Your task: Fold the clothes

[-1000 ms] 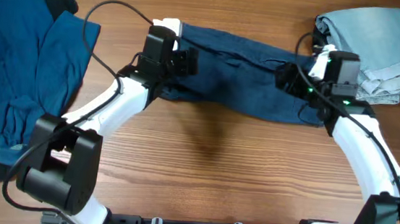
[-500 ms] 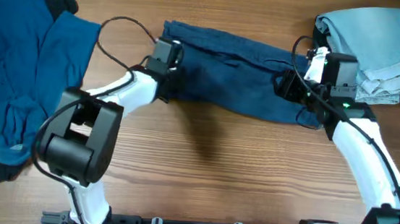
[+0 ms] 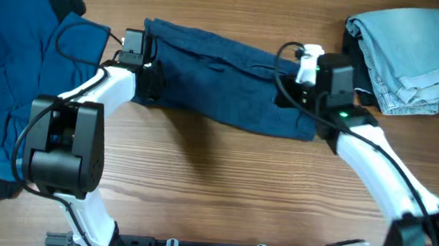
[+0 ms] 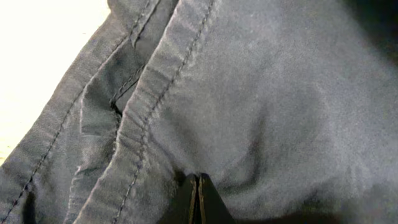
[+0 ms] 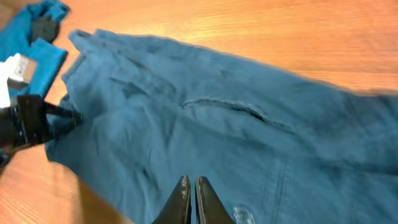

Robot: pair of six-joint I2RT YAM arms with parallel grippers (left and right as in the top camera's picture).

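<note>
A dark blue garment (image 3: 224,75) lies spread across the back of the wooden table (image 3: 222,187), with seams and a pocket slit showing. My left gripper (image 3: 149,85) is at its left end, and in the left wrist view its jaws (image 4: 198,186) are shut with the dark blue cloth (image 4: 249,93) puckered at the tips. My right gripper (image 3: 284,97) is at the garment's right end. Its tips (image 5: 191,183) are shut above the blue fabric (image 5: 217,124). Beyond the cloth, the right wrist view also catches the left gripper (image 5: 65,115).
A crumpled bright blue shirt (image 3: 33,67) covers the table's left side, close to the left arm. A folded light blue denim pile (image 3: 405,55) sits at the back right corner. Black cables loop over both arms.
Both grippers closed, the left first, the right just now. Both arms and the dark blue garment have shifted to the left along the table.
</note>
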